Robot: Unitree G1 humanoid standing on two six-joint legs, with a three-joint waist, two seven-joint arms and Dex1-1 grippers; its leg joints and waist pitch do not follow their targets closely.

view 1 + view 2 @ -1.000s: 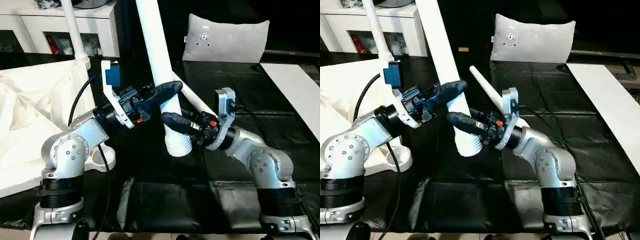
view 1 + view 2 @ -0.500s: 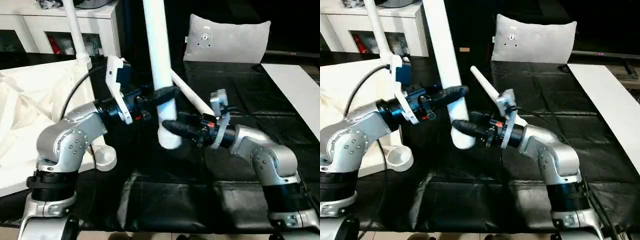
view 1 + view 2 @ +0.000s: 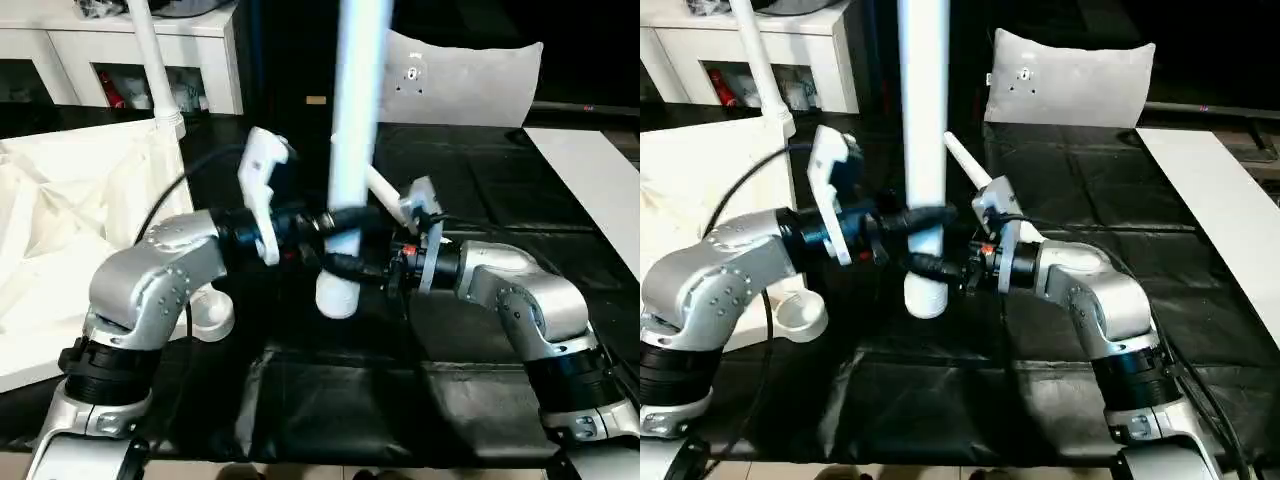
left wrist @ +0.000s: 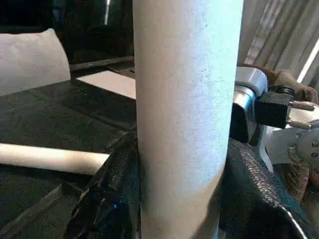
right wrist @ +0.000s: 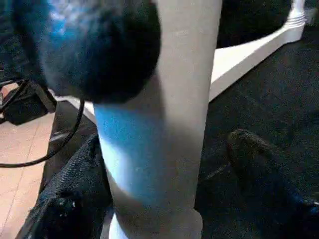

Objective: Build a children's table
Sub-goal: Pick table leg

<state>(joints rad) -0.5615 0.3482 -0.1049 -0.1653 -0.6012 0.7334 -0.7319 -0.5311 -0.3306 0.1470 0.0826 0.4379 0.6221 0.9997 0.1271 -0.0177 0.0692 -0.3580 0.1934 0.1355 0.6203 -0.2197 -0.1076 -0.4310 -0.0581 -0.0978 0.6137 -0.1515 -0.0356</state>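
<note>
**Leg upright, my left pincer clamped on it**

My left gripper (image 3: 345, 218) clasps the white leg (image 3: 352, 150) near its lower end, holding it almost vertical above the black mat (image 3: 330, 390). My right gripper (image 3: 345, 268) stands spread around the leg (one finger on either side of it). Another leg (image 3: 965, 165) lies behind.

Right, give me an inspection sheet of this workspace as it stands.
Surface: black sheet covering the work area.
Job's things: one white leg upright between both hands; another leg lying on the sheet behind; tabletop at the robot's left, one leg already standing in it, near corner socket unfilled.
Clutter: grey-white cushion at the back.
Hands: left hand clamped on the upright leg; right hand with fingers apart, one either side of that leg.
Cables: black cable looping over the left arm.
Surroundings: white shelf unit, white board at right.
</note>
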